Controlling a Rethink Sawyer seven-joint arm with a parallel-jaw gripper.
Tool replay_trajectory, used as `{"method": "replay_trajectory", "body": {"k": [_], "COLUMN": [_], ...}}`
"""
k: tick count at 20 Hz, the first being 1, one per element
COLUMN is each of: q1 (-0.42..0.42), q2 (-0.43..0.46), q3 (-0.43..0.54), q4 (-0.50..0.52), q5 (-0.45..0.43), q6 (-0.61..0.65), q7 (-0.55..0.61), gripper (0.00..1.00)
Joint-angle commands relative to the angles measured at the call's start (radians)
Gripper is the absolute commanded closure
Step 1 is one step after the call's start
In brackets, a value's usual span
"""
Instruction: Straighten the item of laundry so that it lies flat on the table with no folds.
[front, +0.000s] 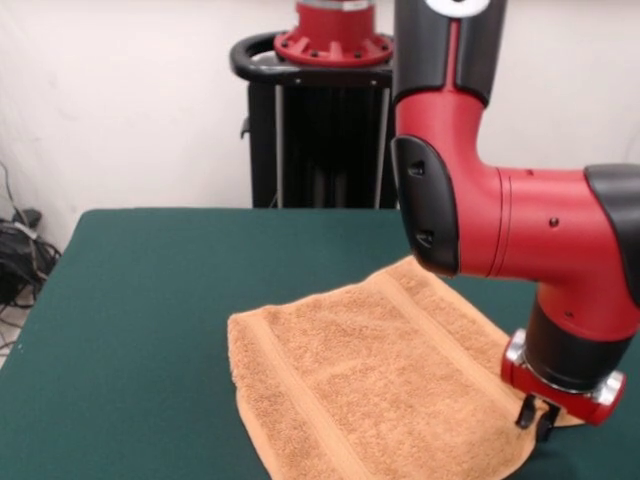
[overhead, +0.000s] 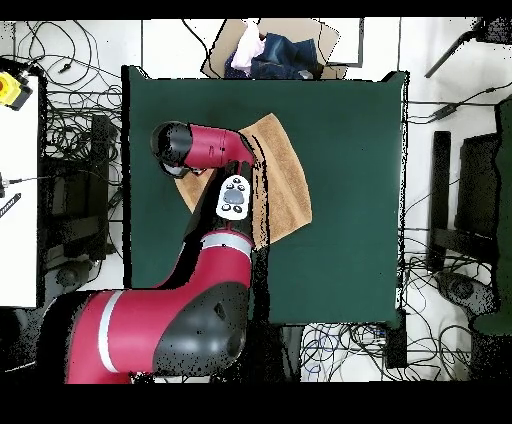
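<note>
My jaws (front: 535, 417), two short black fingertips under a silver and red wrist, hang low at the right corner of the small light orange-tan terry-cloth towel (front: 375, 375); they sit close together with a narrow gap showing, and I cannot tell whether any cloth is caught between them or whether they only touch the towel's edge. From across the surface, the towel spreads over the near right part of the large dark green felt-covered surface (front: 150, 330), its flat woven bands running as straight stripes along both ends and its fuzzy field looking level. No fold or doubled layer shows in the part I can see, though the near edge runs out of the frame and my red and black arm (front: 520, 235) covers the far right corner. From above, my arm (overhead: 205, 150) crosses the towel (overhead: 285, 175) and hides its left half; the uncovered half lies flat, set at a slant to the surface's edges. I judge the straightening largely done: what remains is to pull the towel by the corner under my wrist, further to the right. Cables and equipment crowd the floor around the surface.
</note>
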Motion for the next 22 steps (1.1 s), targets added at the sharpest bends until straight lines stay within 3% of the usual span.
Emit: {"method": "replay_trajectory", "body": {"k": [1, 4, 9, 13, 22], "q1": [-0.005, 0.010, 0.035, 0.025, 0.025], "q2": [0.088, 0.081, 0.027, 0.011, 0.078], "q3": [0.078, 0.073, -0.023, -0.044, -0.033], "q4": [0.021, 0.010, -0.047, -0.085, -0.129], "q5": [0.094, 0.112, 0.103, 0.105, 0.131], "q6": [-0.182, -0.187, -0.016, 0.053, 0.001], "q7": [0.304, 0.327, 0.354, 0.341, 0.354], "gripper": [1.00, 1.00, 1.00, 1.00, 1.00]}}
